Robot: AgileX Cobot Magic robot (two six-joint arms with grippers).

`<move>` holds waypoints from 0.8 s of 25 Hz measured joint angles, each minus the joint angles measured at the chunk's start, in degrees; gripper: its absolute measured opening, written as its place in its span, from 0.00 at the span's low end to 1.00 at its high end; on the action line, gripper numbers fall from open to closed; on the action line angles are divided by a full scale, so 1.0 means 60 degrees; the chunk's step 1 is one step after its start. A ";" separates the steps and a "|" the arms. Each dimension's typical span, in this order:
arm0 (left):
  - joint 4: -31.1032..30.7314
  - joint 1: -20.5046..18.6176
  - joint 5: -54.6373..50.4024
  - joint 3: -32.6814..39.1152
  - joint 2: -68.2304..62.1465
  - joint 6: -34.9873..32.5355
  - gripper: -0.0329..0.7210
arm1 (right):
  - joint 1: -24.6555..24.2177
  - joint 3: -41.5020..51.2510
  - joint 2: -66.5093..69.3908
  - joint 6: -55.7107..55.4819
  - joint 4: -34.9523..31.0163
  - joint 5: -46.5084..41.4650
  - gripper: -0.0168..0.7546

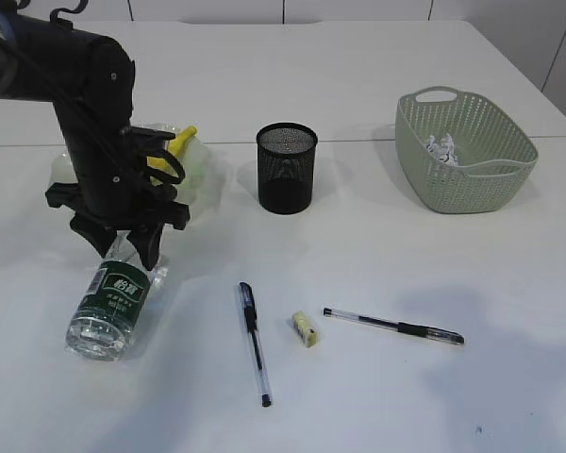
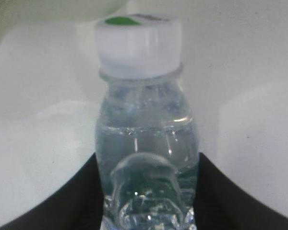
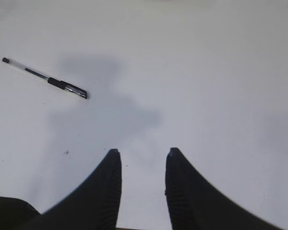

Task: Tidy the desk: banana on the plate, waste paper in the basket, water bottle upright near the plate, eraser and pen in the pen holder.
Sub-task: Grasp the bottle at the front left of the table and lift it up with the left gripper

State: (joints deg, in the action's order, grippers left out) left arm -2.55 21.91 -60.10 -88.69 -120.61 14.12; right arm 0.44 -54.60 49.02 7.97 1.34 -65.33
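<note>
The water bottle (image 1: 108, 307) lies on its side at the left, green label up, white cap towards the plate (image 1: 206, 170). My left gripper (image 1: 124, 253) is down over its upper part; in the left wrist view both fingers (image 2: 148, 160) press the sides of the bottle (image 2: 139, 120). A banana (image 1: 176, 144) lies on the pale green plate behind the arm. Two pens (image 1: 255, 344) (image 1: 393, 326) and a small yellow eraser (image 1: 305, 329) lie on the table in front of the black mesh pen holder (image 1: 286, 168). My right gripper (image 3: 143, 152) is open and empty above bare table, one pen (image 3: 45, 78) far to its left.
A green basket (image 1: 467, 151) stands at the right with crumpled white paper (image 1: 441, 149) inside. The left arm hides part of the plate. The right arm does not show in the exterior view.
</note>
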 joint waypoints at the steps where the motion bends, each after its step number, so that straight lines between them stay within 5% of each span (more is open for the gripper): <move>1: 0.0000 0.0015 0.0021 0.0000 0.0031 0.0000 0.51 | 0.0000 0.0000 0.0000 0.0000 0.0000 0.0000 0.33; 20: -0.0254 0.0922 0.0883 0.0046 0.0840 -0.0017 0.51 | 0.0000 0.0000 0.0000 0.0000 0.0000 -0.0031 0.33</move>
State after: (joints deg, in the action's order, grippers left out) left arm -4.08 27.45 -54.80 -88.41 -115.57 14.01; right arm 0.44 -54.60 49.02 7.97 1.34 -65.51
